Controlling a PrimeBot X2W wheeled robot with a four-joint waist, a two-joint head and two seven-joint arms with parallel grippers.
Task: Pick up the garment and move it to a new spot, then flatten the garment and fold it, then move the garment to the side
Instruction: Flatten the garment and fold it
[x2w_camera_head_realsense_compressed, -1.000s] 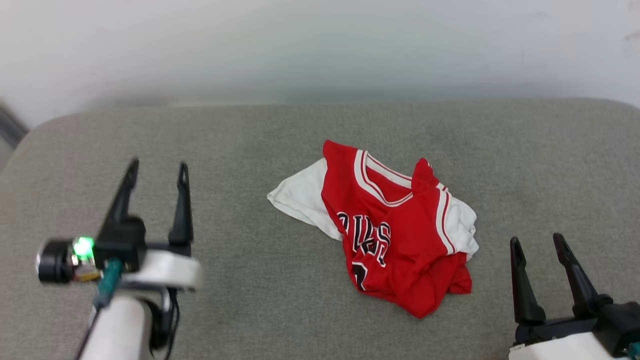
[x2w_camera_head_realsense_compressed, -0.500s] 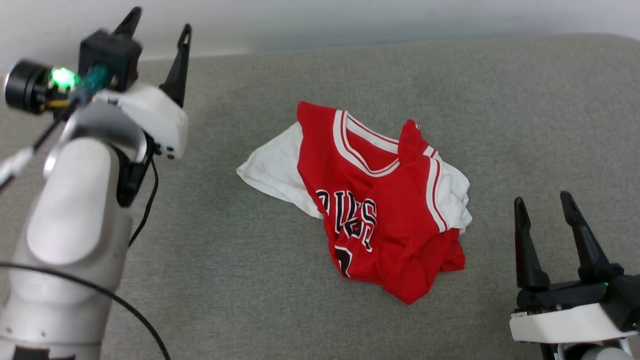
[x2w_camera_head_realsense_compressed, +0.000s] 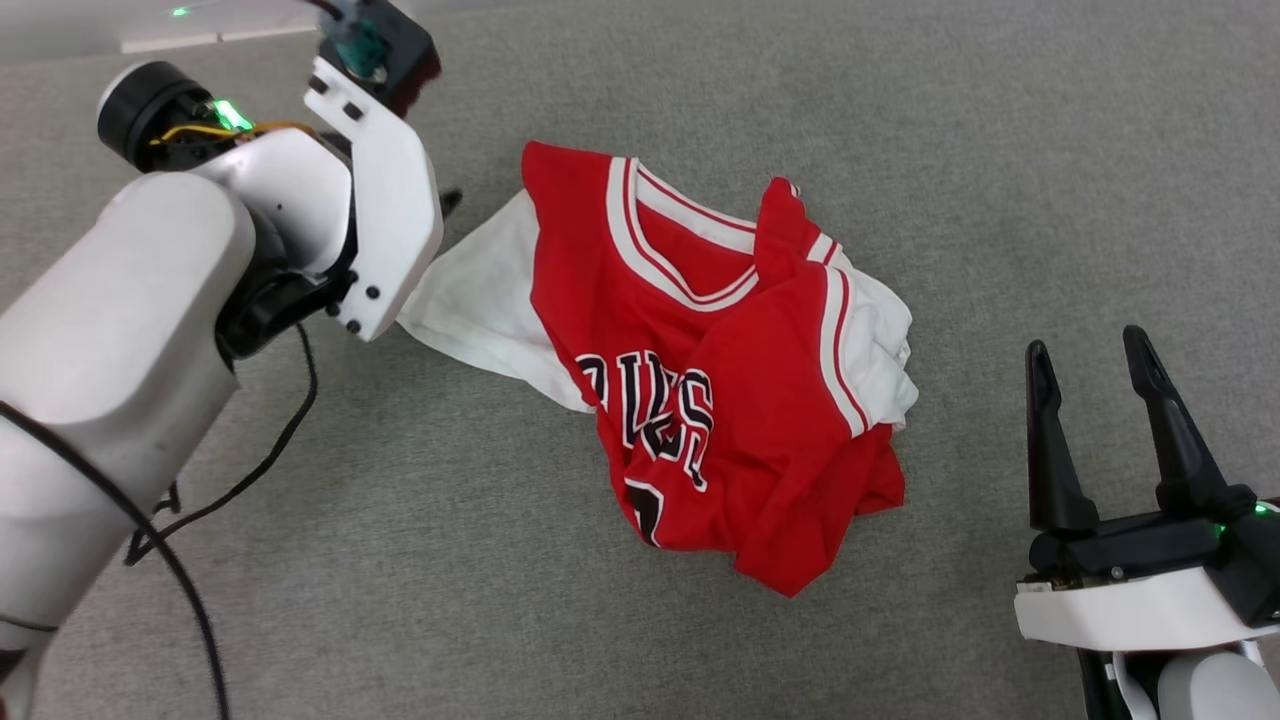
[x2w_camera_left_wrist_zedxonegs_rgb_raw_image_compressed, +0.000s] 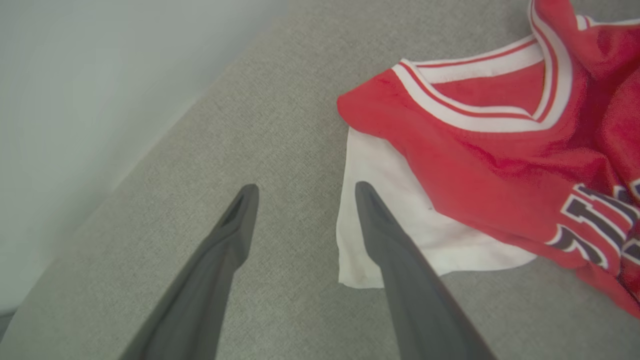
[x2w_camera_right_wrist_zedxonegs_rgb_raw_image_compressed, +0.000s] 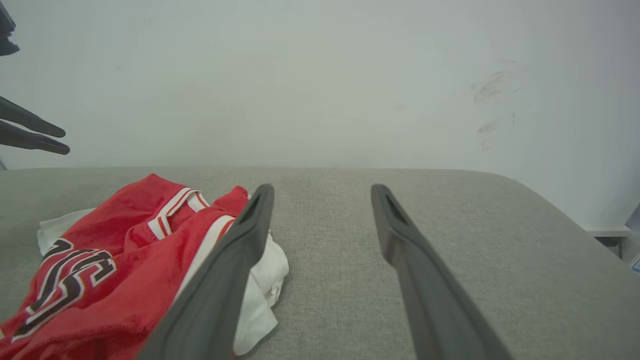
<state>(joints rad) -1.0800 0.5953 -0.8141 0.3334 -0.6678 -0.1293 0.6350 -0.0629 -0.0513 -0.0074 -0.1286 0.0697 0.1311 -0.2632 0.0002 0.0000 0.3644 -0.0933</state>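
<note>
Garment (x2w_camera_head_realsense_compressed: 690, 330) lay crumpled near the middle of the bench (x2w_camera_head_realsense_compressed: 1000, 150): a red jersey with white sleeves and red-and-white striped trim at the neck. Black lettering (x2w_camera_head_realsense_compressed: 650, 410) outlined in white ran across its chest, but the folds broke it up and I could not read a whole word. Below it showed part of a number (x2w_camera_head_realsense_compressed: 648, 510), too creased to make out. The bench was covered in grey woven fabric with rounded corners, and a pale wall (x2w_camera_right_wrist_zedxonegs_rgb_raw_image_compressed: 320, 75) with a few faint scuffs (x2w_camera_right_wrist_zedxonegs_rgb_raw_image_compressed: 492, 107) stood behind its far edge. The left fingers (x2w_camera_left_wrist_zedxonegs_rgb_raw_image_compressed: 230, 235) were spread wide and empty by the white sleeve (x2w_camera_left_wrist_zedxonegs_rgb_raw_image_compressed: 450, 240) on the side toward the bench's left edge. One tip was over the sleeve's hem; whether it touched I could not tell. The right fingers (x2w_camera_head_realsense_compressed: 1050, 460) stood wide and empty too, toward the bench's right edge, apart from the cloth.
</note>
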